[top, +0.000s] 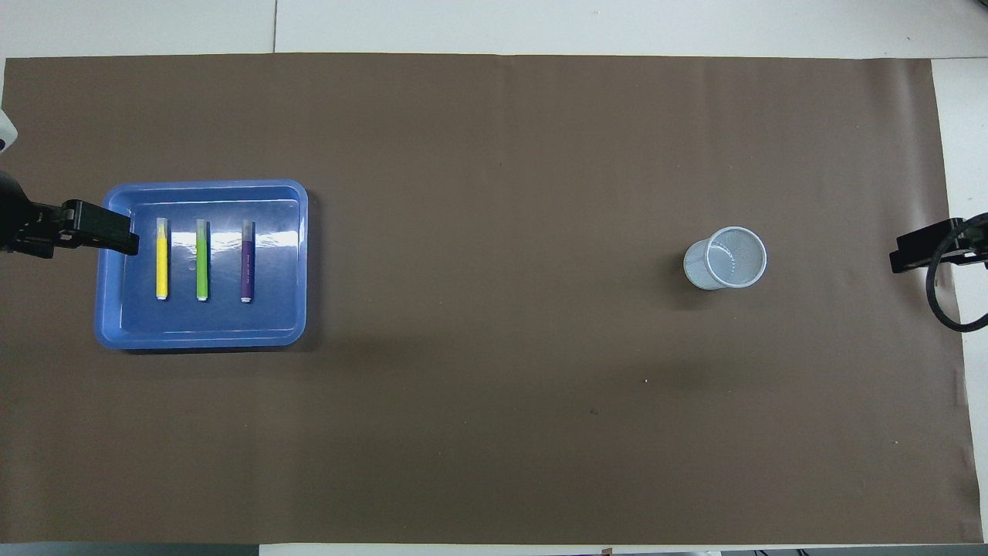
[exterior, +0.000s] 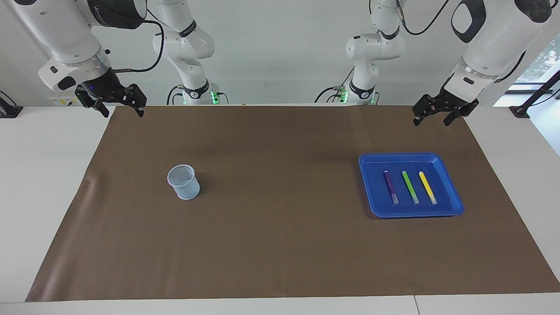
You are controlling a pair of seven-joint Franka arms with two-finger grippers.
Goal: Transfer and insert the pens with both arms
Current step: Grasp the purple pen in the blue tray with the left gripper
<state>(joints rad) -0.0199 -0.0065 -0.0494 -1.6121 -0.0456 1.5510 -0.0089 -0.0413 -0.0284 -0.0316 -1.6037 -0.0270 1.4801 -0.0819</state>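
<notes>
Facing view: a brown paper mat covers the middle of the white table. A shallow blue plastic tray sits on the mat toward the left arm's end of the table. Three pens lie flat in the tray, side by side and apart from one another, roughly parallel: a slim purple pen, a bright green pen, a yellow pen. Each has a whitish end pointing away from the robots. Green lies between the other two; yellow is closest to the left arm's end.

A pale grey mesh cup stands upright on the mat toward the right arm's end, well apart from the tray, mouth up.

Left gripper: raised over the tray's rim at the left arm's end, touching nothing, jaws wide, nothing held. Right gripper: raised over the mat's edge at its own end, jaws wide, nothing held.

Overhead view: left gripper overlaps the tray rim beside the yellow pen; the green pen and purple pen lie uncovered. Right gripper shows at the mat's edge, level with the cup.
</notes>
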